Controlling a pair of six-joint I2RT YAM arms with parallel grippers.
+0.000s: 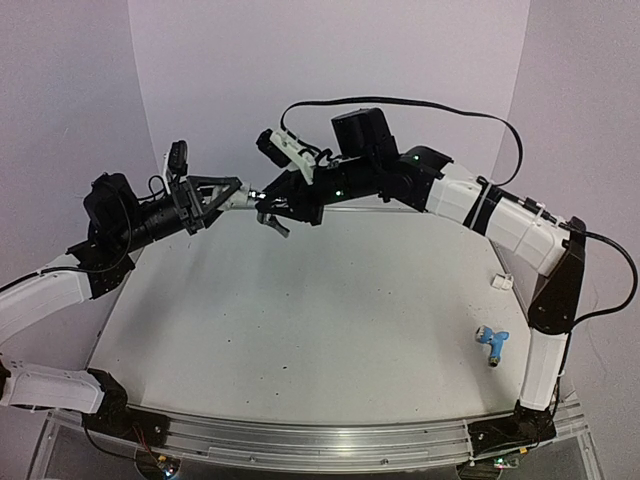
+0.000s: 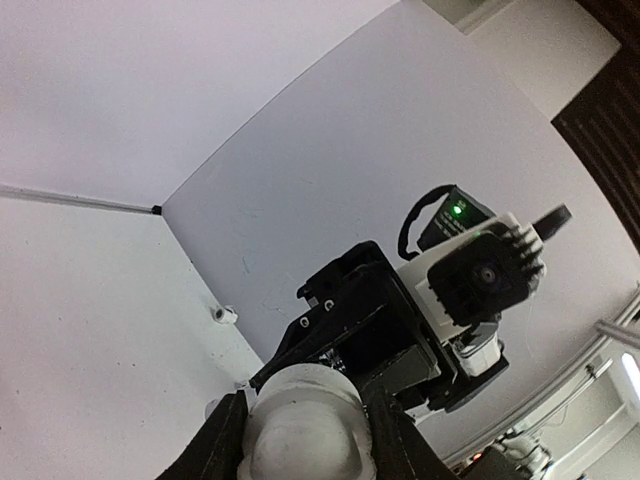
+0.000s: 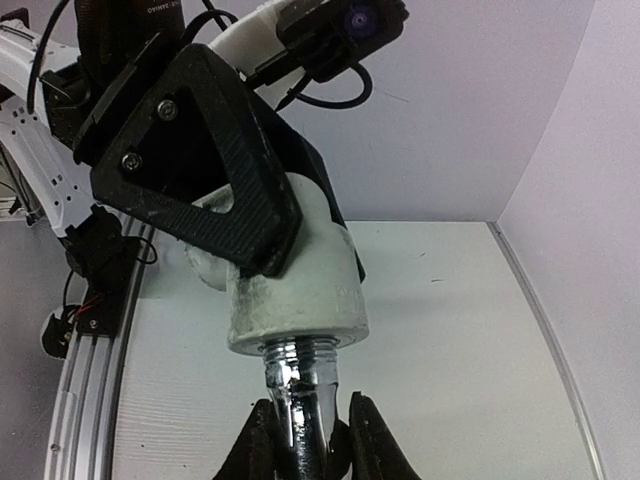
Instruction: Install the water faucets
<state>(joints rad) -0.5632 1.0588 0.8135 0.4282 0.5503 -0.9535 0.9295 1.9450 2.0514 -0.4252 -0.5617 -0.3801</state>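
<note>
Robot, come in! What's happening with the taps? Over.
Left gripper shut on stubby white cylindrical fitting. Right gripper shut on shiny silver metal faucet, threaded end meeting fitting. Light blue faucet on table. Nothing in the way.

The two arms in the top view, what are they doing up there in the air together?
The left gripper holds a white fitting in the air above the table. The right gripper is closed on the silver faucet, whose threaded end sits at the mouth of that fitting. The light blue faucet lies on the table near the right arm's base, not yet installed.
</note>
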